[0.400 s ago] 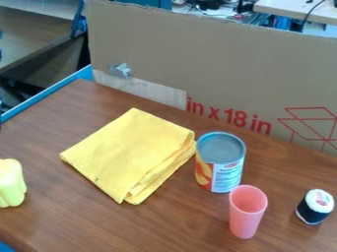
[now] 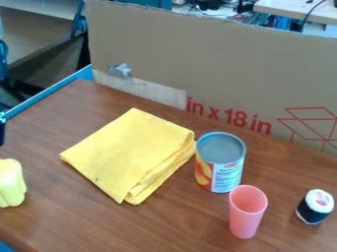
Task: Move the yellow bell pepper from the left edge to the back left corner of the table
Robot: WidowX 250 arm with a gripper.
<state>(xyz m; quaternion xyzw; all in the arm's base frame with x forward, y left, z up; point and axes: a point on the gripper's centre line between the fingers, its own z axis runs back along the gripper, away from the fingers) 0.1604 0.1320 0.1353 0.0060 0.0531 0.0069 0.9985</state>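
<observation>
black gripper (image 2: pixel 2 130) cut off at left edge, pale yellow object (image 2: pixel 11 183) cut off there too, can't tell what it is. brown wood table (image 2: pixel 164 226), cardboard (image 2: pixel 217 59) standing behind, folded yellow cloth (image 2: pixel 125 152), can (image 2: pixel 225 174), pink cup (image 2: pixel 245 221), small dark jar (image 2: pixel 313 210) at right. gripper nearest the pale yellow object, can't tell how wide or if holding anything

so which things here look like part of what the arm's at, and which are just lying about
Likely in play:
- black arm, left edge
- pale yellow object, nearest it

Seemingly just about:
- folded yellow cloth
- upright can
- pink cup
- small black-and-white container
</observation>
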